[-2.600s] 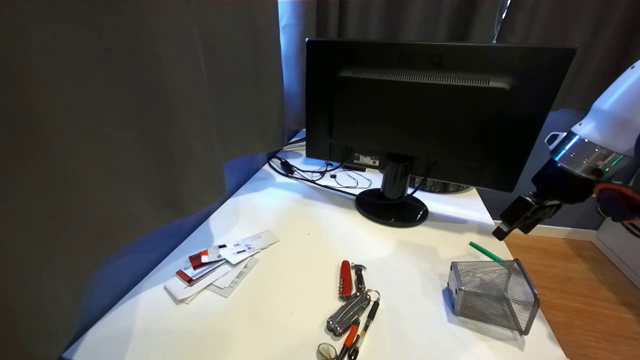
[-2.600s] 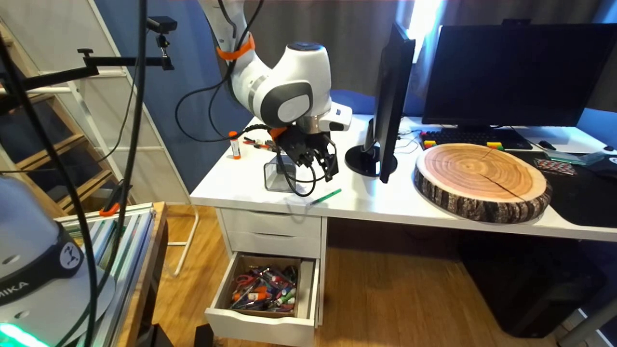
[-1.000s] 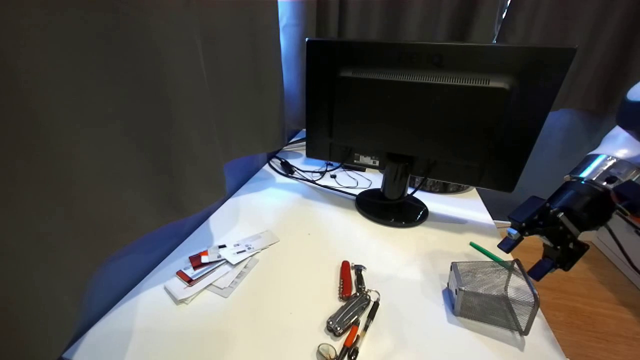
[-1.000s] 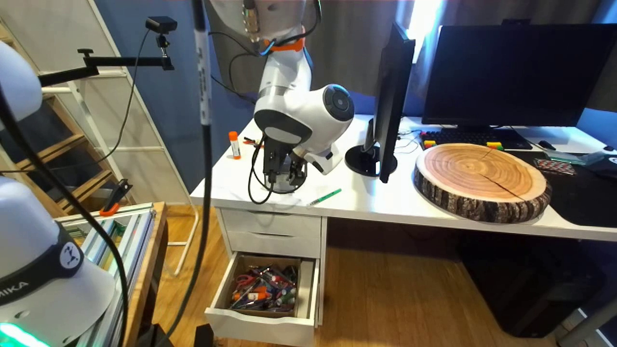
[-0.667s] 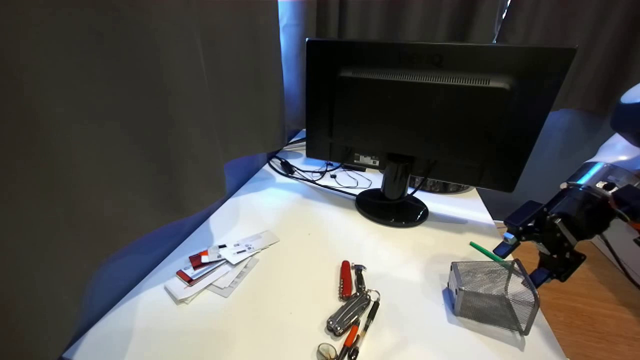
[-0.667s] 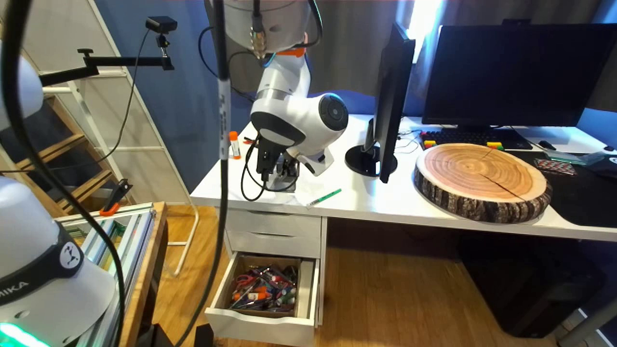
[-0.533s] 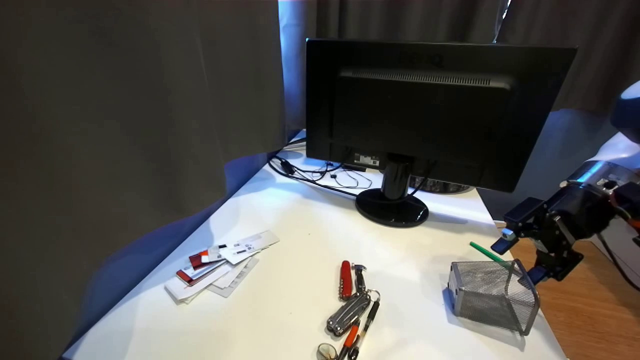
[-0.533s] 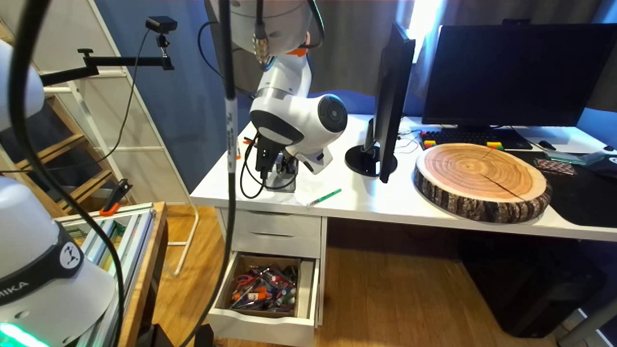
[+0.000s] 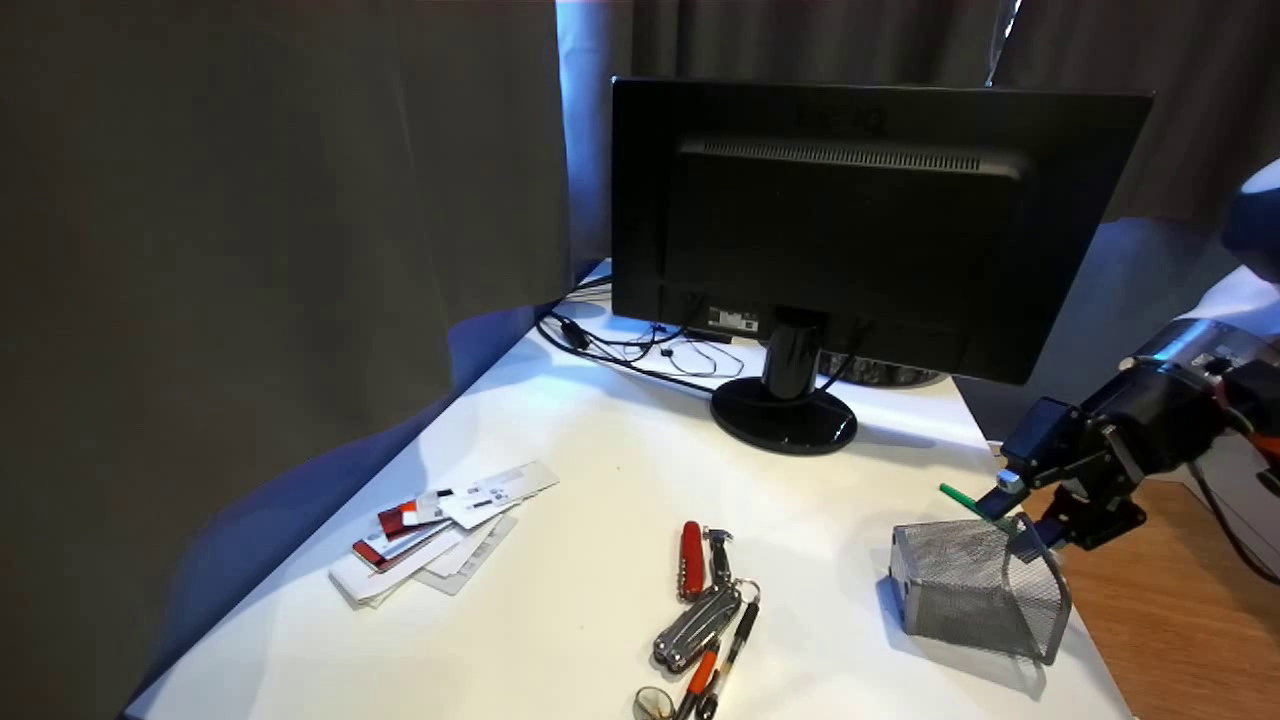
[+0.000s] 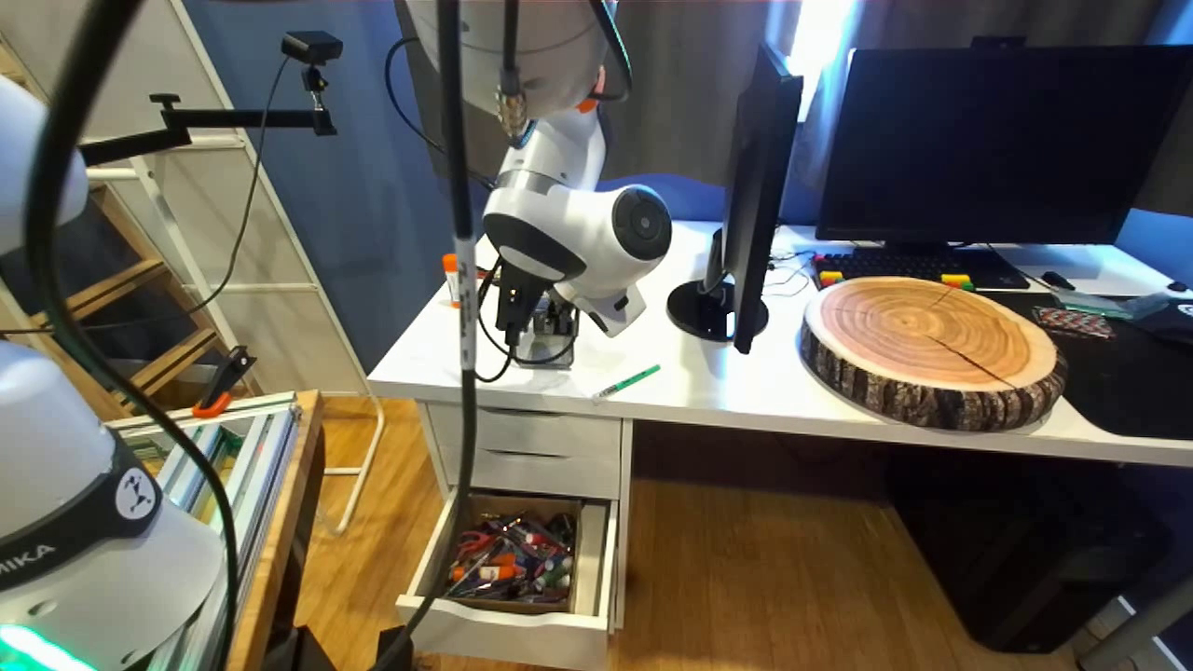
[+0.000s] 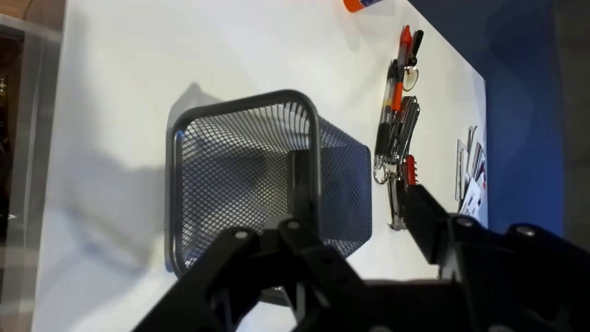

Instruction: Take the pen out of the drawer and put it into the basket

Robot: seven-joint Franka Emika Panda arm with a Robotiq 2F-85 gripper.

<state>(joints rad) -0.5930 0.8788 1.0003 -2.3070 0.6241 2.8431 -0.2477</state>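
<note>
- Jaws are spread, I've got them straddling one wall of the wire-mesh basket (image 9: 965,595), which is on its side
- green pen (image 10: 629,381) lying on the tabletop (image 10: 746,384) nearby

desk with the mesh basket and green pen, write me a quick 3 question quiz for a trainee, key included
1. True or false: the green pen lies on the desk, outside the wire-mesh basket.
2. Fill in the missing word: the wire-mesh basket lies on its (blank).
3. The gripper is at: a) the wood slice, b) the basket's rim, c) the keyboard.
Key: 1 true; 2 side; 3 b.
</note>
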